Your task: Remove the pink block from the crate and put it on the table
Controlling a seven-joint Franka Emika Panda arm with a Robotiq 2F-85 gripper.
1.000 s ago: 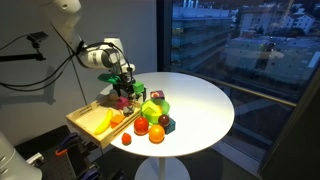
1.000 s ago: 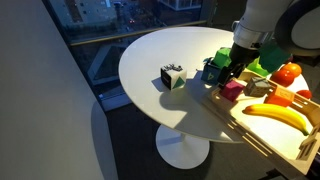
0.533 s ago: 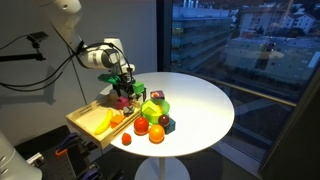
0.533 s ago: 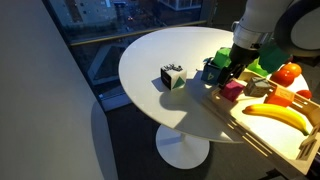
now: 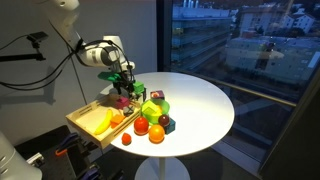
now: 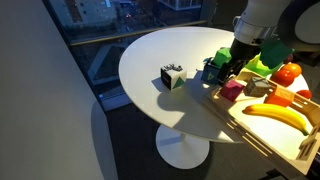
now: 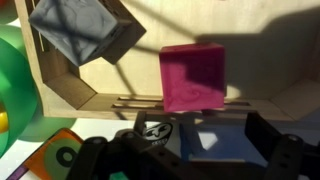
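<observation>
The pink block point(image 7: 193, 77) lies flat inside the light wooden crate point(image 7: 60, 95), close to a corner wall. It also shows in both exterior views point(image 5: 122, 101) point(image 6: 232, 90). The crate point(image 5: 82, 128) point(image 6: 262, 137) sits on the edge of the round white table point(image 5: 200, 100) point(image 6: 150, 50). My gripper point(image 7: 195, 145) is open, just above the block and not touching it. Its two dark fingers stand on either side of the block's near edge. It also shows over the crate in both exterior views point(image 5: 125, 82) point(image 6: 236, 68).
A grey block point(image 7: 75, 30) lies in the crate beside the pink one. A banana point(image 5: 100, 121) point(image 6: 275, 114) lies in the crate. Oranges point(image 5: 141, 126), green toys point(image 5: 152, 108) and a dark purple toy point(image 5: 163, 120) crowd the crate's side. A black-and-white cube point(image 6: 172, 76) stands on the table.
My gripper has risen slightly above the crate. The pink block has not moved.
</observation>
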